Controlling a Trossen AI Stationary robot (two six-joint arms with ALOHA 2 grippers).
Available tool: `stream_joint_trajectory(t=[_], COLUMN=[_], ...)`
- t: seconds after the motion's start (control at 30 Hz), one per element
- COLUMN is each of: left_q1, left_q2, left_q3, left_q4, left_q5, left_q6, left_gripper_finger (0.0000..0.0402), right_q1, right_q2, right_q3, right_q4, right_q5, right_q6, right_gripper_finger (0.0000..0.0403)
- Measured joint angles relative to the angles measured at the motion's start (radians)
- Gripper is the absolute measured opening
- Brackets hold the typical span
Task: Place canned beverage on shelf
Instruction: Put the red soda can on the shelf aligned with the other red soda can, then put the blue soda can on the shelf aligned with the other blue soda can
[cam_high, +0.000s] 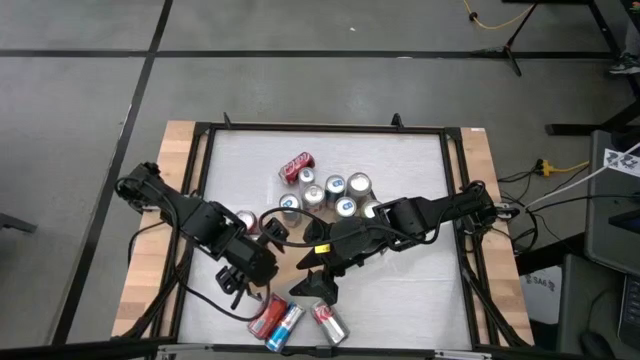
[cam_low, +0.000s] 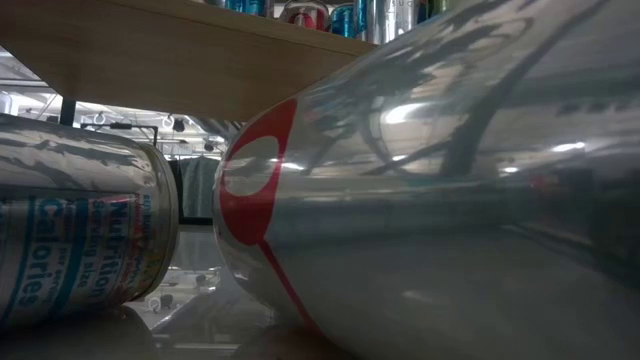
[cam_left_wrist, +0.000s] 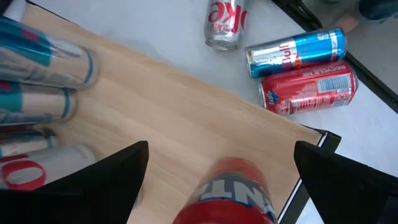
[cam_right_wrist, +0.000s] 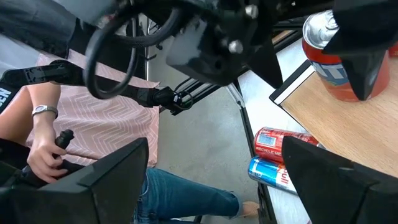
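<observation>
The shelf (cam_left_wrist: 186, 118) carried a cluster of upright cans (cam_high: 335, 193) toward twelve o'clock on the desk (cam_high: 420, 290), likely grouped there to leave its near edge free; a red can (cam_left_wrist: 230, 193) stood at that edge, between the spread fingers of the left tool (cam_left_wrist: 217, 180), which looked released, apparently touching nothing; the right tool (cam_right_wrist: 211, 180) hung off the edge, also wide open and empty; three cans (cam_high: 295, 322) lay on their sides at six o'clock, probably waiting their turn; beyond the desk a person's hand (cam_right_wrist: 46, 149) gripped a handle.
</observation>
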Motion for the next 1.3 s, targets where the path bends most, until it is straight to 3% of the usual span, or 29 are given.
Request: stream_joint_trajectory(t=[0.27, 0.53, 1.0, 1.3], left_q1=[0.023, 0.029, 0.029, 0.026], left_q2=[0.001, 0.001, 0.0, -0.003], left_q3=[-0.006, -0.006, -0.006, -0.006], left_q4=[0.0, -0.015, -0.079, -0.059], left_q5=[-0.019, -0.143, -0.164, -0.088], left_q6=[0.003, -0.006, -0.065, -0.08], left_gripper_finger=[0.0393, 0.0393, 0.0393, 0.0393], right_q1=[0.0, 0.0, 0.0, 0.0], right_q2=[0.0, 0.0, 0.0, 0.0], right_q3=[0.0, 0.0, 0.0, 0.0], right_q4=[0.0, -0.001, -0.001, -0.001], right_q5=[-0.003, -0.01, -0.01, -0.006], right_q6=[-0.001, -0.001, -0.001, -0.032], right_gripper_finger=[0.0356, 0.0356, 0.0356, 0.0356])
